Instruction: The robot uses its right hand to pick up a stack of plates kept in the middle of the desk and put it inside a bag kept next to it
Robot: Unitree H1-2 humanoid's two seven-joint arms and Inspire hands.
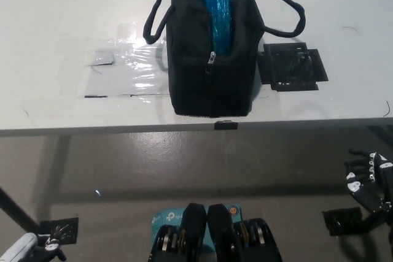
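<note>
Fingers (pixel 369 165) of my black right hand (pixel 368 183) sit spread apart with nothing in them, low at the right edge of the head view, below the bench edge and over the grey floor (pixel 202 170). My white left hand (pixel 27 250) rests at the bottom left corner, mostly cut off by the frame, so I cannot tell whether it is open or closed.

Moving outward and up, I see the white bench (pixel 55 23) filling the top half of the view. The black fabric bag (pixel 212 59) with looped black rope handles stands upright near the bench's front edge, its zip open along the top. The stack of plates wrapped in shiny blue plastic (pixel 217 4) stands on edge inside the open bag, showing through the gap.

Just beside the bag toward my right lies a flat black square marker (pixel 291 67), touching or nearly touching the bag's base. On the other side a patch of clear tape (pixel 123 69) shines on the bench surface.
</note>
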